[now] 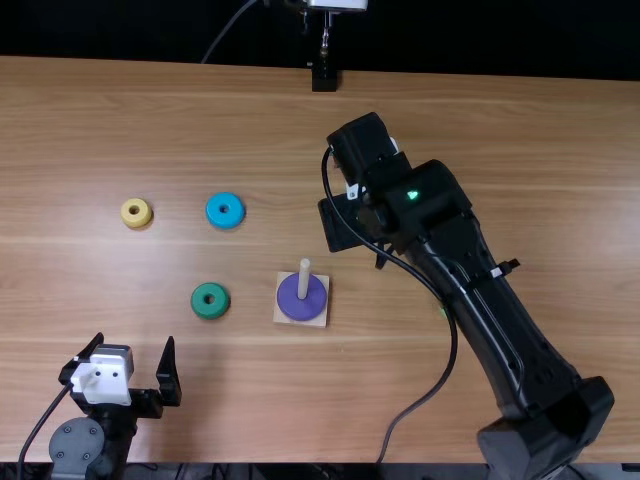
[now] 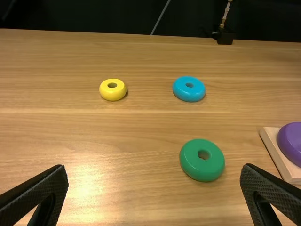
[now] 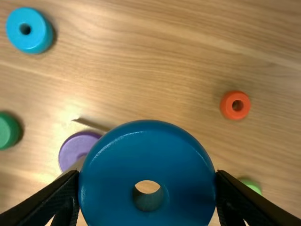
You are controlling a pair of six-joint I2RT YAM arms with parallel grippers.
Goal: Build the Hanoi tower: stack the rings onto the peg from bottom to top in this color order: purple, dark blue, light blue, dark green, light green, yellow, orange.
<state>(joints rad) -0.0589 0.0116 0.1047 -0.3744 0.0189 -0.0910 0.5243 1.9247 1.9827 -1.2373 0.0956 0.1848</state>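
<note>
The dark blue ring (image 3: 148, 165) sits in the right gripper (image 1: 362, 160), one finger pressed to each side of it, the two held apart by its full width. In the right wrist view its smooth, glossy broad face and round centre hole are turned to the camera, and it overlaps part of the purple ring (image 1: 303, 306). In the top view the gripper is beyond the peg (image 1: 304, 279) and slightly to its right; how high the dark blue ring is, I cannot tell. The purple ring lies around the peg, on the square wooden base (image 1: 281, 316). The dark green ring (image 1: 210, 300) rests flat to the left of the peg, the light blue ring (image 1: 225, 210) to the left and farther out, and the yellow ring (image 1: 136, 212) farther left still. The orange ring (image 3: 235, 105) and the light green ring (image 3: 251, 186) are on the peg's right-hand side. The right arm (image 1: 490, 320) slants in from the near edge, right of the peg, its elbow bent and its wrist reaching past the peg's far side. The left gripper (image 1: 134, 346) is low and to the left of the peg, by the near edge, released, with its fingers spread wide.
</note>
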